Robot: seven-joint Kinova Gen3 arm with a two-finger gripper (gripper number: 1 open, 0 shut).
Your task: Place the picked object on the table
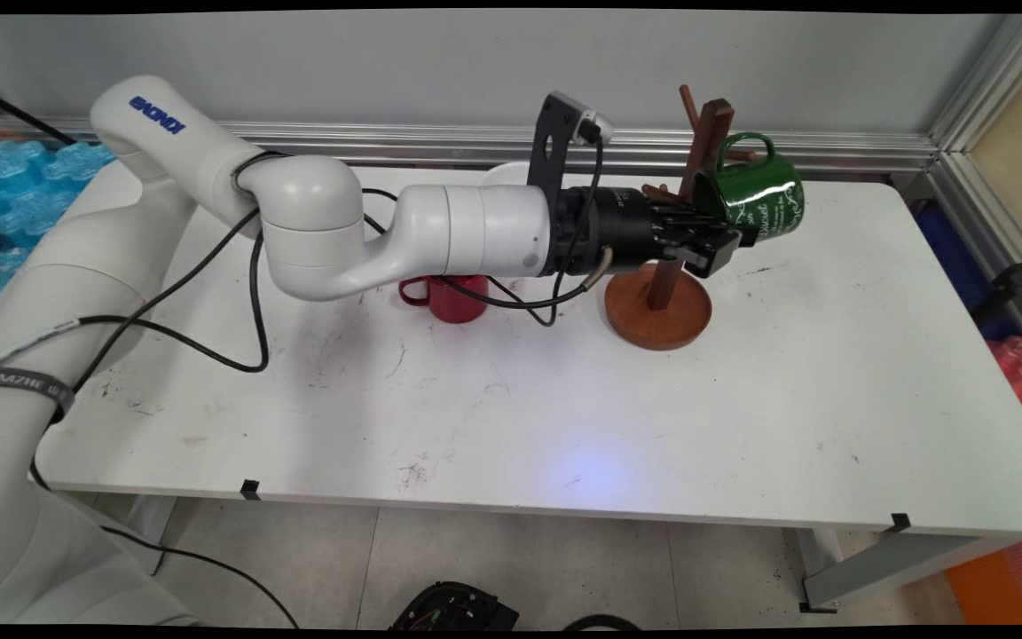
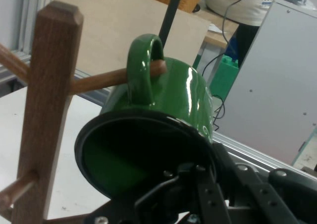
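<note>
The gripper [image 1: 724,238] grips the green mug's [image 1: 755,200] rim beside the rack [image 1: 672,266]; the mug's handle hangs over a peg [image 2: 99,79]. A red mug [image 1: 451,297] stands left of the rack.

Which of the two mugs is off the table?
The green mug, tilted with its handle hooked over a peg of the wooden mug tree, at the gripper. The red mug stands on the table.
</note>
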